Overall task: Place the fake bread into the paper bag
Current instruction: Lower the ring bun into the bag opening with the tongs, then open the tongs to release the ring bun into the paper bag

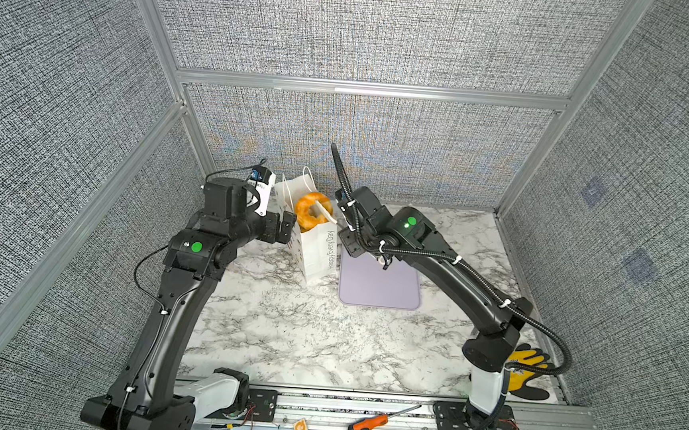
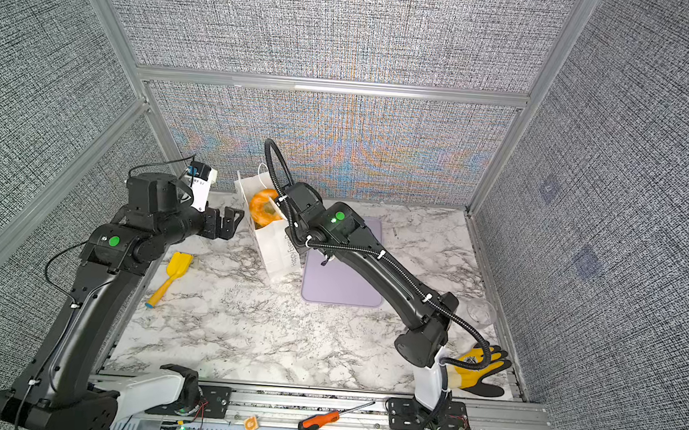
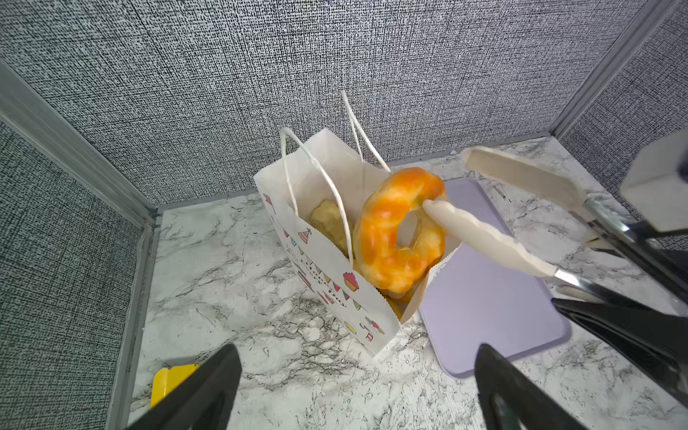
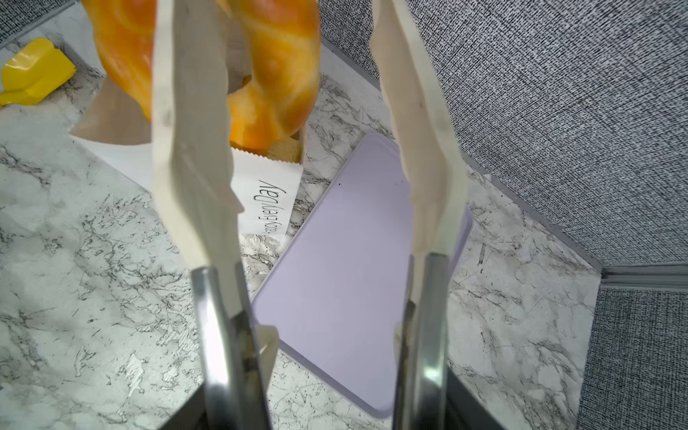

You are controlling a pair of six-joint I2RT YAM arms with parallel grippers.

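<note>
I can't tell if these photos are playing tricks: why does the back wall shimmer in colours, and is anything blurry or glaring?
In both top views the back wall shows rainbow ripples, probably the camera clashing with the fine weave rather than coloured light. In the right wrist view the tongs, close to the lens, look soft, while the bag print stays sharp. In the left wrist view the ring has a gentle sheen and no harsh glare.

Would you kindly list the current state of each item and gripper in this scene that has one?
White paper carrier bag: upright, mouth open, pastries inside.
Glossy orange ring pastry: on edge in the bag's mouth, partly sticking out.
Left gripper: open, empty, beside the bag.
Right gripper: tong-like fingers apart, one tip at the ring's hole.
Lilac plastic tray: flat on the table, visible part bare.
</note>
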